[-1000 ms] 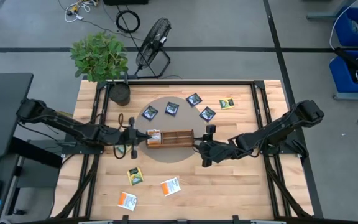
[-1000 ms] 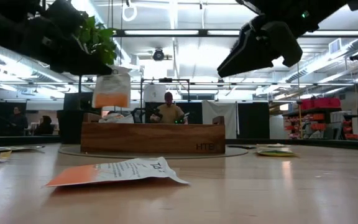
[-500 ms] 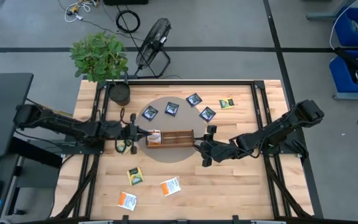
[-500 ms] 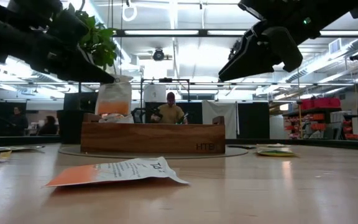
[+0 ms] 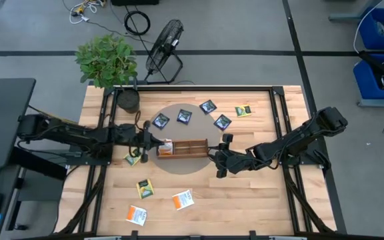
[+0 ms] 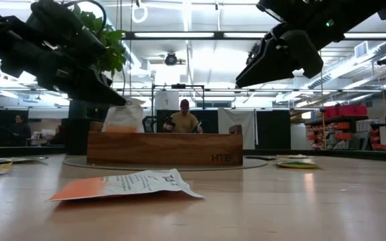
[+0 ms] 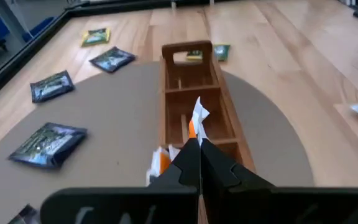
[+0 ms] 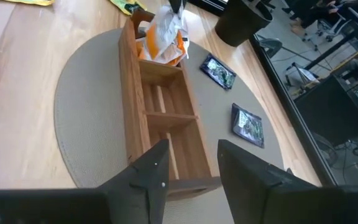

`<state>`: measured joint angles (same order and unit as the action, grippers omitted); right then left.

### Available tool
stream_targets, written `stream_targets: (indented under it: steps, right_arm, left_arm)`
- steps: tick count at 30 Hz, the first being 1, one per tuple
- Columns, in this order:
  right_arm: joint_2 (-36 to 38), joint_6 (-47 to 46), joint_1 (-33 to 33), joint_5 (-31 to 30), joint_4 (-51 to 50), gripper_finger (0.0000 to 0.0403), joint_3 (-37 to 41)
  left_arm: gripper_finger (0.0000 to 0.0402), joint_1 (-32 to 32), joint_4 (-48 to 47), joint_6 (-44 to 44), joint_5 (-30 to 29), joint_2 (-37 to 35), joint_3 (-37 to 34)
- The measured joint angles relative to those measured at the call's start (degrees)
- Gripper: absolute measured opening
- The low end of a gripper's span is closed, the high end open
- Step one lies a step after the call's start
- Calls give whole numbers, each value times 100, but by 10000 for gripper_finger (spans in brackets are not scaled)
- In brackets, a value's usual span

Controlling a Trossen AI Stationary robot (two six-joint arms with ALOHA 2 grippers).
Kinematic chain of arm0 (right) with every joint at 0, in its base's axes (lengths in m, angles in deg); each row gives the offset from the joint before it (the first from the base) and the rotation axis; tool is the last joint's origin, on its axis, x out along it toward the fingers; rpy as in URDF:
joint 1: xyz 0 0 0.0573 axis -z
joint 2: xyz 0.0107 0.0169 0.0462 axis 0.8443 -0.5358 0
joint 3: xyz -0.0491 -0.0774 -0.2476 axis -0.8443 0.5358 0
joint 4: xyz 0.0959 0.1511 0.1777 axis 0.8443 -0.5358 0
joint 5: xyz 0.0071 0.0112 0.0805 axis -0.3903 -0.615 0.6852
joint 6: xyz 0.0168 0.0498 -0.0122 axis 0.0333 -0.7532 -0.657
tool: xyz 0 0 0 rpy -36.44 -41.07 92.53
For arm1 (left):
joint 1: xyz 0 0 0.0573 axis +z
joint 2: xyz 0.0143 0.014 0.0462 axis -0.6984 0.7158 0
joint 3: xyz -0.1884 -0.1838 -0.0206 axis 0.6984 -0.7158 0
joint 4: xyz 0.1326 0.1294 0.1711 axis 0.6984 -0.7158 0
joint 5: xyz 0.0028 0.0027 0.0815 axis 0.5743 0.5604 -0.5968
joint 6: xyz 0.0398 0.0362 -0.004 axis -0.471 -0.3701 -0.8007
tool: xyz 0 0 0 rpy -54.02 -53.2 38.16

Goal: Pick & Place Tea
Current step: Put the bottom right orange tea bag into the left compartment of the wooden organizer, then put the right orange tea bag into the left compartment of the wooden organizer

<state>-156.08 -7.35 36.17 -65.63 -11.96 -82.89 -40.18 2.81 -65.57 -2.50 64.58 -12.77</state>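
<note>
Pinching an orange-and-white tea sachet (image 7: 196, 119) between closed fingers, the left gripper (image 5: 153, 141) holds it over the end compartment of the wooden tray (image 5: 191, 148), w/ other orange sachets already in there. Right gripper (image 5: 220, 160) hovers at the tray's other end, jaws partly apart, holding nothing. Tray sits on a round grey mat (image 5: 185, 165). Four dark navy sachets (image 5: 161, 121) lie flat along the mat's far edge.
</note>
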Motion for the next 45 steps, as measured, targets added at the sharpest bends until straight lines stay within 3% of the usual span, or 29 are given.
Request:
stream_targets:
  steps: [4, 10, 14, 23, 35, 39, 45]
  right_arm:
    - [-2, -3, 2, 0, -3, 143, 0]
    - [-2, -11, 4, 0, -32, 143, 0]
    - [-2, -23, 4, -2, -37, 143, -2]
    - [-2, -57, 4, -2, -84, 143, -2]
    - [-2, -193, 7, 92, -99, 143, -4]
    - [-4, -400, 8, 388, -53, 143, -4]
    - [-7, -611, 9, 1487, 196, 143, -7]
  left_arm:
    - [2, -5, 148, 36, 20, 278, 0]
    - [9, -4, 196, 489, -614, 721, 0]
    - [34, -4, 231, 636, -910, 881, 0]
    - [91, -276, 420, 755, -941, 874, 0]
    - [115, -688, 423, 905, -918, -75, 2]
    - [115, -880, 595, 1166, -762, -295, 4]
    - [115, -1213, 836, 1200, -630, -355, 4]
